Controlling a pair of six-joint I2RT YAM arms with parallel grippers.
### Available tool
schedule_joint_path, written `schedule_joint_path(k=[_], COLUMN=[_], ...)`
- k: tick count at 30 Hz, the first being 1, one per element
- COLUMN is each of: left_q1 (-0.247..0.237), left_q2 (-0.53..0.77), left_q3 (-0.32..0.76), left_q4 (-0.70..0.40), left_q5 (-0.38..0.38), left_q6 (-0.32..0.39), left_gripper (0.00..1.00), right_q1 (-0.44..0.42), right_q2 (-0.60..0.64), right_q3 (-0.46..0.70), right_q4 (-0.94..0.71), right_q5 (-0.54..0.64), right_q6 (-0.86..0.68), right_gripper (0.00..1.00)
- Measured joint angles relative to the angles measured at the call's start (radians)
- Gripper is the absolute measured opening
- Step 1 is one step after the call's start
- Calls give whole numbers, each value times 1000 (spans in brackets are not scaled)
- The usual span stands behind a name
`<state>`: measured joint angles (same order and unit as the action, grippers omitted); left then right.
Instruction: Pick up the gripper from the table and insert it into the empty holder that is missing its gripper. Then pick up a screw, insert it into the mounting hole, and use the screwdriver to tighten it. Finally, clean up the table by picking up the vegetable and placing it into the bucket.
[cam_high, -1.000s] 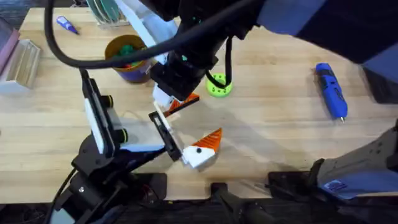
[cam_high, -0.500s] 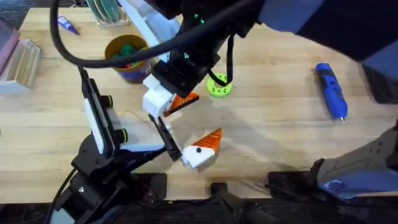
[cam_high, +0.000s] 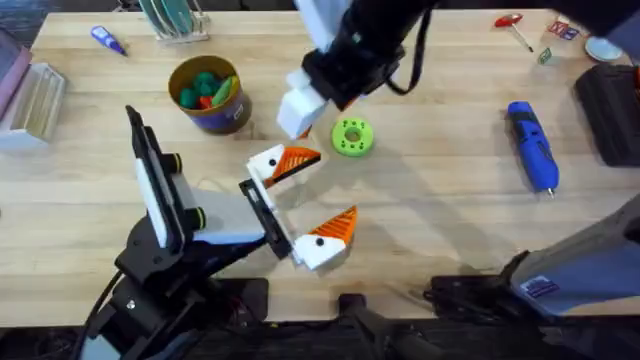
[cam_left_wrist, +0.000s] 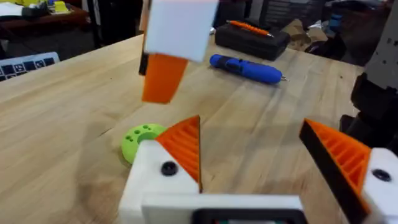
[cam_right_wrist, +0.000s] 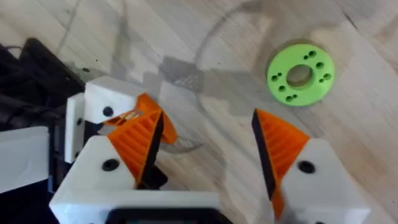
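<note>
The right gripper (cam_high: 318, 100) is hanging above the table with its jaws spread and empty, just beside the green disc (cam_high: 352, 137), while the left gripper (cam_high: 310, 205) is also spread wide below it, the screwdriver (cam_high: 531, 145) lying well apart to the right and the bucket (cam_high: 208, 93) sitting off to the left.

One screwdriver (cam_high: 531, 146), one bucket (cam_high: 208, 93), one green disc (cam_high: 352, 137), two pens (cam_high: 107, 40).
</note>
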<state>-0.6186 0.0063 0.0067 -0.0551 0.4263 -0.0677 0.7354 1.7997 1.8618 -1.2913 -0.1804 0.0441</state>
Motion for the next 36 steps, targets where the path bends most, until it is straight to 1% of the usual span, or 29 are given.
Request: schedule_joint_path(k=[5, 7, 9, 15, 20, 23, 27, 30, 33, 36], left_q1=[0, 0, 0, 0, 0, 0, 0, 0, 0, 0], left_q2=[0, 0, 0, 0, 0, 0, 0, 0, 0, 0], left_q3=[0, 0, 0, 0, 0, 0, 0, 0, 0, 0], left_q4=[0, 0, 0, 0, 0, 0, 2, 2, 2, 2], left_q5=[0, 0, 0, 0, 0, 0, 0, 0, 0, 0], left_q6=[0, 0, 0, 0, 0, 0, 0, 0, 0, 0], left_gripper=[987, 987, 985, 986, 986, 985, 986, 986, 988, 988], right_q1=[-52, -72, -94, -186, -281, -343, -417, -449, -455, -456], right_q2=[-34, -69, -114, -306, -493, -614, -792, -932, -1040, -1107], right_q3=[-9, -39, -95, -368, -584, -692, -818, -894, -925, -926], right_q4=[-5, 2, 20, 164, 213, 213, 212, 200, 182, 150], right_q5=[-14, -21, -26, -56, -115, -169, -270, -362, -461, -523], right_q6=[-4, -6, -7, 9, 16, 24, 30, 23, -6, -56], right_gripper=[861, 861, 861, 864, 863, 863, 866, 866, 868, 868])
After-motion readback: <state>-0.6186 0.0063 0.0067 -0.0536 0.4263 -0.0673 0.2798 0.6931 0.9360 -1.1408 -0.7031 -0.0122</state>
